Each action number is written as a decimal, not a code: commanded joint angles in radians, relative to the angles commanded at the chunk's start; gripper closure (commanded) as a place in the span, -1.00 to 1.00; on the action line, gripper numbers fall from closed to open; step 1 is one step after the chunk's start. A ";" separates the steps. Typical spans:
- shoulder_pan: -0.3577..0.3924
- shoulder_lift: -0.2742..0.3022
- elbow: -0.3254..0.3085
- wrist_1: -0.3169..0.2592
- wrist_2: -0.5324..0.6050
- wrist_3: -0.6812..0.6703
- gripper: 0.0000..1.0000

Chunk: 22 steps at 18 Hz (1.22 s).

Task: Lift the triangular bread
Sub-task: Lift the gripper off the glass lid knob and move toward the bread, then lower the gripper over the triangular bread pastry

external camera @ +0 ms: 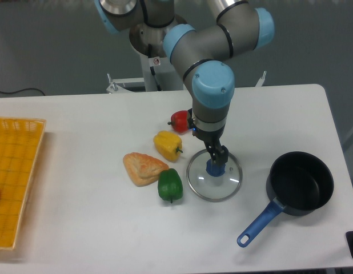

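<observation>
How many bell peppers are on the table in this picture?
3. The red pepper lies partly behind the arm, the yellow pepper just in front of it, and the green pepper beside the triangular bread. The arm could hide more.

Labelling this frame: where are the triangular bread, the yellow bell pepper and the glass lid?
golden-tan triangular bread [143, 168], fixed camera, flaky top
yellow bell pepper [167, 144], fixed camera, body
round glass lid [199, 177], fixed camera, glass left of knob

Golden-tan bread [143, 168]; yellow pepper [168, 145], green pepper [170, 185], red pepper [179, 120].
</observation>
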 joint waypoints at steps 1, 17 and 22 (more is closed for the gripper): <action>-0.005 0.000 -0.002 0.003 -0.002 -0.017 -0.99; -0.179 0.072 -0.219 0.202 -0.012 -0.207 -0.99; -0.244 0.029 -0.221 0.241 -0.005 -0.193 -0.99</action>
